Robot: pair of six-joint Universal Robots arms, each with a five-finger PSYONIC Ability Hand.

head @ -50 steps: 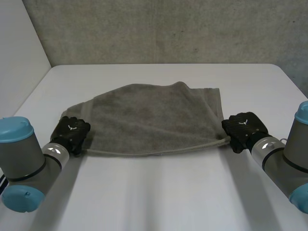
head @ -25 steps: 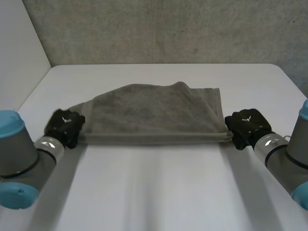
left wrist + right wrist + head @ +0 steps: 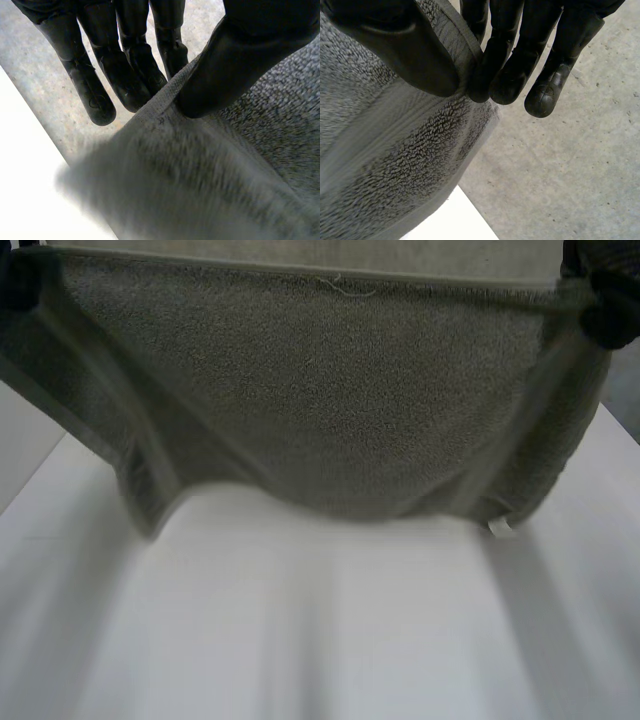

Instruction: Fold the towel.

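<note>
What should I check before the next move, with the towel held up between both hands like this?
1. Left hand pinches the towel edge between thumb and fingers: ok.
2. Right hand pinches the edge the same way: ok.
3. Top edge stretched straight between the hands: ok.
4. Towel hangs smooth: not ok, creased at both sides.
5. Lower edge clear of the table: cannot tell.

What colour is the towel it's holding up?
The towel is plain grey, with a smoother band near its edge; clearest in the right wrist view.
</note>
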